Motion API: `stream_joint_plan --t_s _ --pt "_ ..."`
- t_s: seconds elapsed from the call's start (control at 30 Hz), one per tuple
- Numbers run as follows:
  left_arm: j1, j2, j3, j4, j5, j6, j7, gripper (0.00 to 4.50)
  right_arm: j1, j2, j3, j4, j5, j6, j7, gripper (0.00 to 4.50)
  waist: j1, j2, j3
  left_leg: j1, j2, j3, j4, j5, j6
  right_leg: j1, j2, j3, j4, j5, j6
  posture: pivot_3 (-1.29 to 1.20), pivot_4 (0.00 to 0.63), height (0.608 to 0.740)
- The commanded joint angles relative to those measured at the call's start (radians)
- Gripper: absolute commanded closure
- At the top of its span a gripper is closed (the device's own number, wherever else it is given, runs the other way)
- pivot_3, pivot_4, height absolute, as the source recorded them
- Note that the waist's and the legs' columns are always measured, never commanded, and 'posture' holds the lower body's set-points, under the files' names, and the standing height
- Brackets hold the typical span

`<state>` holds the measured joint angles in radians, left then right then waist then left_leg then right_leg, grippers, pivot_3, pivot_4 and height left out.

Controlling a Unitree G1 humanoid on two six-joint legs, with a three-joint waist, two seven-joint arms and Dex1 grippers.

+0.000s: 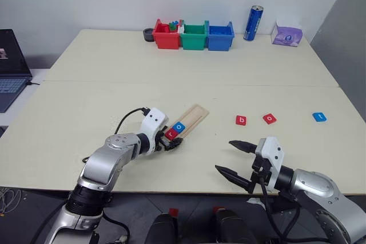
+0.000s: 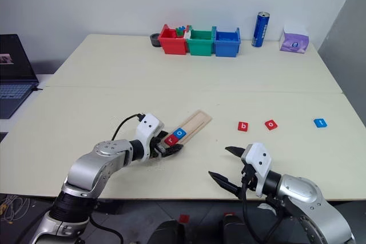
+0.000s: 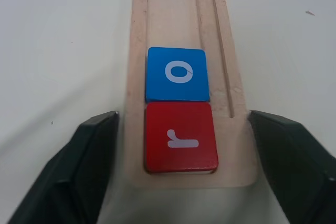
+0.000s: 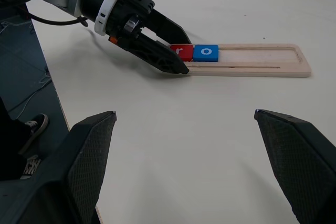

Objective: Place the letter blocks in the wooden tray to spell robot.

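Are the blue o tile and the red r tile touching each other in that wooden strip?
Touching. The left wrist view shows the blue o tile edge to edge with the red r tile, no gap.

Both arms are brushed silver metal with rounded, segmented housings and black joints between them. The left arm's housing has a round cap with small dark screw holes. Each wrist carries a glossy white block with small dark dots on its face. A thin black cable loops from the left wrist back to the forearm; black cables also hang by the right wrist. The left tool (image 4: 157, 51) and right tool (image 1: 235, 158) each have two black, tapering, pointed fingers (image 3: 79, 177) with a finely textured surface.
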<state>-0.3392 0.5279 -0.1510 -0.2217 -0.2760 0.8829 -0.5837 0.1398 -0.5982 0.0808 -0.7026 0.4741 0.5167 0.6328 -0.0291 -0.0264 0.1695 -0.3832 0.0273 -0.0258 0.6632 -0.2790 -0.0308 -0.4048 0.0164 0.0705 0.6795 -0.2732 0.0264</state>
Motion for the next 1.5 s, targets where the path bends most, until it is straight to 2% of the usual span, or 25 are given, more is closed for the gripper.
stream_joint_plan --t_s 0.03,0.23,0.47,0.6,0.77,0.93,1.1,1.5 --pt "0.012 0.012 -0.035 0.015 0.002 0.014 -0.03 1.13 0.004 -0.003 -0.004 -0.054 0.017 -0.007 0.008 0.0 0.0 0.0 0.0 0.0 0.0 0.0 0.0 0.0 0.0 0.0 0.0 0.0 0.0 0.0 0.0 0.0 0.15 0.74" --pt "0.009 0.039 -0.025 0.04 0.018 -0.034 -0.063 1.13 0.004 -0.005 -0.009 -0.053 0.018 -0.008 0.009 0.0 -0.001 0.0 0.0 0.0 0.0 0.0 0.0 0.0 0.0 0.0 0.0 0.0 0.0 0.0 0.0 0.0 0.15 0.74" --pt "-0.034 0.132 -0.127 0.136 0.059 -0.384 -0.364 1.13 0.005 -0.02 -0.018 -0.056 0.014 -0.013 0.02 0.0 0.0 0.0 0.0 0.0 0.0 0.001 0.0 0.0 0.0 0.0 0.0 0.0 0.0 0.0 0.0 0.0 0.15 0.74" --pt "-0.109 0.111 -0.172 0.261 0.081 -0.588 -0.518 1.13 0.06 -0.062 -0.084 -0.042 -0.003 -0.031 0.034 0.0 0.005 0.0 0.0 -0.002 -0.001 0.002 0.0 0.0 0.0 0.0 0.0 -0.001 -0.001 0.0 -0.001 0.0 0.15 0.74" --pt "-0.218 0.021 -0.227 0.425 0.098 -0.727 -0.655 1.13 0.18 -0.128 -0.225 -0.038 -0.024 -0.065 0.071 0.0 0.008 -0.001 0.001 -0.004 -0.002 0.003 0.001 0.0 0.0 -0.001 0.0 -0.003 -0.001 0.0 -0.001 0.0 0.15 0.74" --pt "-0.284 -0.045 -0.258 0.537 0.128 -0.791 -0.736 1.13 0.266 -0.155 -0.334 -0.064 0.01 -0.059 0.107 0.0 -0.003 -0.002 0.001 -0.004 -0.004 0.003 0.001 0.0 0.0 -0.001 0.003 -0.003 -0.001 0.0 -0.001 0.0 0.15 0.74" --pt "-0.323 -0.079 -0.276 0.609 0.181 -0.832 -0.754 1.13 0.295 -0.151 -0.378 -0.071 0.015 -0.049 0.111 0.0 -0.003 -0.002 0.001 -0.002 -0.002 0.003 0.001 0.0 0.0 -0.001 0.006 -0.002 0.0 0.0 -0.001 0.0 0.15 0.74" --pt "-0.335 -0.11 -0.287 0.623 0.257 -0.812 -0.734 1.13 0.309 -0.139 -0.36 -0.078 -0.003 -0.047 0.095 0.0 0.0 -0.002 0.001 -0.002 -0.002 0.003 0.002 0.0 0.0 0.0 0.005 -0.002 0.0 0.0 -0.001 0.0 0.15 0.74"
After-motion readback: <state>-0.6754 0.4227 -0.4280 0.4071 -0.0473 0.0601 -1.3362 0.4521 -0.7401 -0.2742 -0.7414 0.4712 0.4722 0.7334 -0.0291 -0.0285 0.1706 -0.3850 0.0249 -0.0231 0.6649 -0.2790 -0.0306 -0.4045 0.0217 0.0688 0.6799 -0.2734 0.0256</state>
